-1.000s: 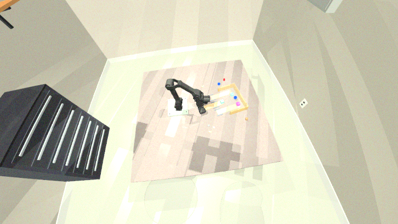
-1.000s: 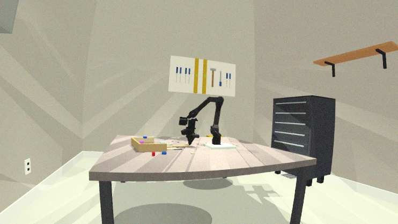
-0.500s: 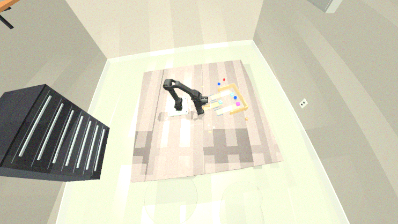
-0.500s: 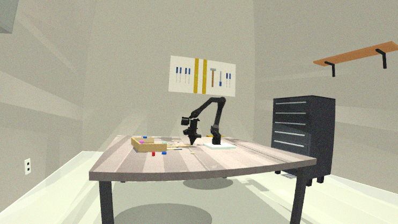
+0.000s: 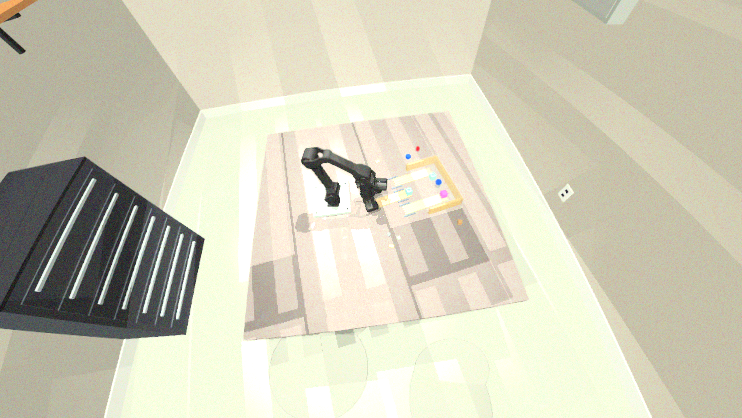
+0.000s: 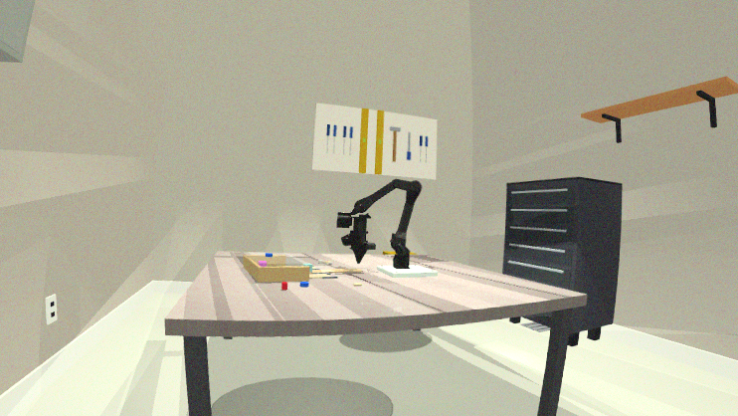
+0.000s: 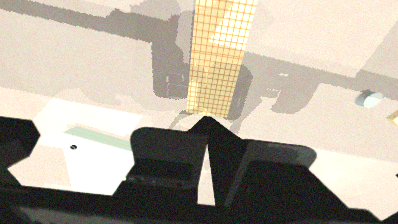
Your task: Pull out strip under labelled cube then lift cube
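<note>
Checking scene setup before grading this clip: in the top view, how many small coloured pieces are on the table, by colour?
Blue pieces: 2
Red piece: 1
Magenta piece: 1
Pale cyan cubes: 2
Orange piece: 1
Total: 7

No readable text, numbers or brands in any view. White wall poster shows only tool pictures and two yellow stripes, no lettering. Any label on the pale cyan cube is too small to read.
</note>
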Controlling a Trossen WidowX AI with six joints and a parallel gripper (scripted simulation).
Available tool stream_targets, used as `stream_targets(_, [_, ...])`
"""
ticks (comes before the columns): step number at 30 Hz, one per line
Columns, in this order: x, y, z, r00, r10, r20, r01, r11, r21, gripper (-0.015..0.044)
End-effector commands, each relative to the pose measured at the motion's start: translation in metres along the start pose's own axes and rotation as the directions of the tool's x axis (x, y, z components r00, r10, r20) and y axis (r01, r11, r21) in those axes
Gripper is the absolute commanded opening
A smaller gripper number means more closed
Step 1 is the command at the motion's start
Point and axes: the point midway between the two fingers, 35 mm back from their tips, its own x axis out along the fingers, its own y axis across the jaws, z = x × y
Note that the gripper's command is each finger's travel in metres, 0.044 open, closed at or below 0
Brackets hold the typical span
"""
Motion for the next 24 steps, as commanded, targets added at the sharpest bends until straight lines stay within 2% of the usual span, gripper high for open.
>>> stream_targets(1, [-0.014,-0.001,0.002,1.000,-0.003,-0.002,0.003,1.000,0.002,0.0000])
stream_targets(2, [-0.014,-0.001,0.002,1.000,-0.003,-0.002,0.003,1.000,0.002,0.0000])
stream_targets(19, [-0.019,-0.002,0.074,1.000,-0.003,0.004,0.003,1.000,-0.010,0.0440])
stream_targets(24, [-0.022,-0.003,0.096,1.000,-0.003,0.006,0.003,1.000,-0.010,0.0440])
